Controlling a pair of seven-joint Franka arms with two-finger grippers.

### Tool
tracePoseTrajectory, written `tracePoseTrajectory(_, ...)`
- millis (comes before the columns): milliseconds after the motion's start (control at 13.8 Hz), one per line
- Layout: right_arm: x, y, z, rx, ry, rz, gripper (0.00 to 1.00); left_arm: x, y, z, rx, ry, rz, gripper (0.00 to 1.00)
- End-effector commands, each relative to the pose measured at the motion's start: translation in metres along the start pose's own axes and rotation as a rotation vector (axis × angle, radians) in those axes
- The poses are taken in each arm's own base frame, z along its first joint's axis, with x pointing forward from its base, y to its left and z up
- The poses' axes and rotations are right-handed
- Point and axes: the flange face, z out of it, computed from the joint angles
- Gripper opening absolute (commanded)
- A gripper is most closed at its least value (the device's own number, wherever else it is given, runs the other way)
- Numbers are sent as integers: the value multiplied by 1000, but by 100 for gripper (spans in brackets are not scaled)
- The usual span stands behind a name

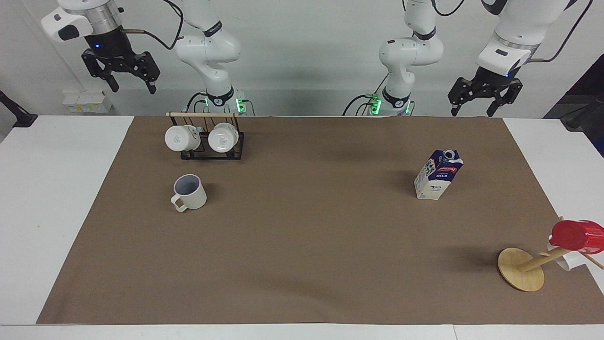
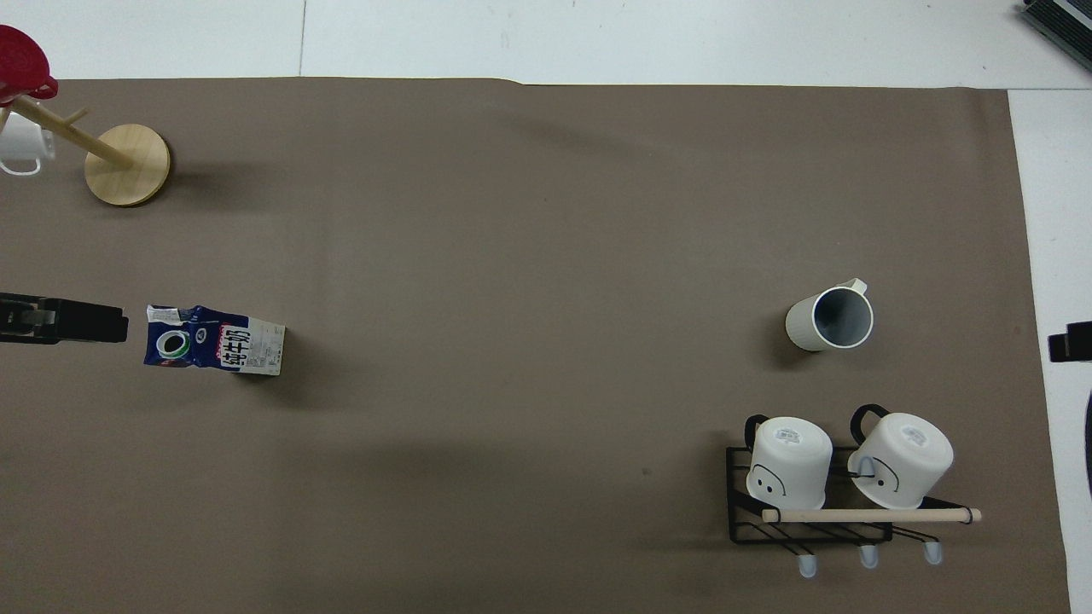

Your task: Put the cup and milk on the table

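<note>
The cup [image 1: 190,192] [image 2: 832,320], cream with a lavender-grey inside, stands upright on the table's brown sheet [image 1: 302,264] toward the right arm's end, a little farther from the robots than a mug rack. The milk [image 1: 438,174] [image 2: 213,339], a white carton with a dark blue top, stands upright on the sheet toward the left arm's end. My right gripper [image 1: 133,89] hangs open and empty high over the right arm's end of the table, well apart from the cup. My left gripper [image 1: 472,113] is open and empty over the left arm's end of the sheet, apart from the milk.
A black rack [image 1: 212,153] [image 2: 742,512] with a wooden bar holds two white mugs near the robots. At the left arm's end, away from the robots, a wooden mug tree [image 1: 521,269] [image 2: 128,165] carries a red cup [image 1: 576,235] and a white mug [image 1: 564,260].
</note>
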Motion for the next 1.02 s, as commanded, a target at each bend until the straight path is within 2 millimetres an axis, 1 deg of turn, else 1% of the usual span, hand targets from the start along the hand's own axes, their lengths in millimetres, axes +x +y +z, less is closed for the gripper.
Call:
tracePoseTrajectory(0, -5, 0, 0, -3, 7, -4, 100, -1, -3, -4, 0, 0, -5, 100)
tracePoseTrajectory(581, -5, 0, 5, -2, -2, -3, 100, -1, -2, -4, 1, 0, -2, 100)
tracePoseTrajectory(726, -4, -4, 6, -3, -3, -9, 100, -1, -2, -4, 1, 0, -2, 100)
tracePoseTrajectory(872, -5, -6, 15, -2, -23, -13, 100, -1, -2, -4, 1, -2, -2, 100)
tracePoseTrajectory(944, -7, -9, 14, -3, -17, -21, 100, -1, -2, -4, 1, -2, -2, 100)
